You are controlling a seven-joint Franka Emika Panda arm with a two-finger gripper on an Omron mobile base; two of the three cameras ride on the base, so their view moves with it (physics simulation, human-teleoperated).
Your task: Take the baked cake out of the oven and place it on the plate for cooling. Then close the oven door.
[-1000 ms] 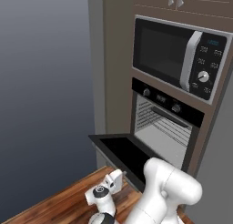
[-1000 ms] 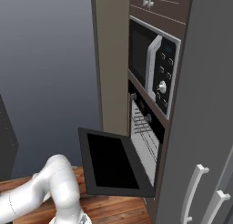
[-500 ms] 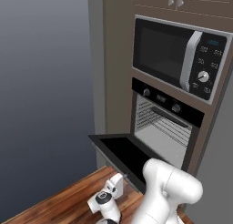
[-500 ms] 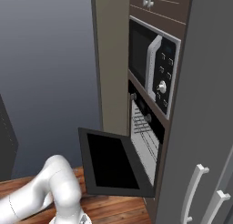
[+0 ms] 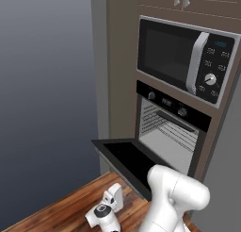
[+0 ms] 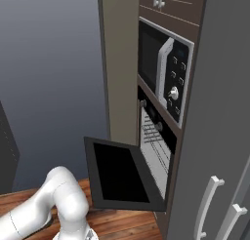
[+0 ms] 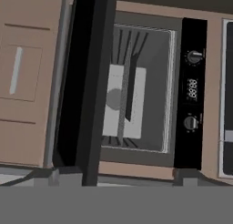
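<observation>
Early stage. Oven (image 5: 172, 132) open, oven door (image 6: 119, 173) dropped flat toward 9 o'clock of the cavity in the left base view. Pale back wall with a round greyish shape, behind the rack inside. Gripper (image 7: 116, 177) spread wide, holding nothing. Left: extraction, plating, closing.

Between the earlier left base views and now, the arm's hand section (image 5: 106, 212) is seen lowered and shifted slightly left over the wooden surface (image 5: 66, 212), ending closer to the bottom edge of the view and farther from the white elbow (image 5: 181, 193). In the right base view, the white elbow (image 6: 63, 197) is shifted a little to the right, closer to the lower left corner of the oven door (image 6: 122, 178). No move of the oven door itself or of the camera base is noted.
</observation>
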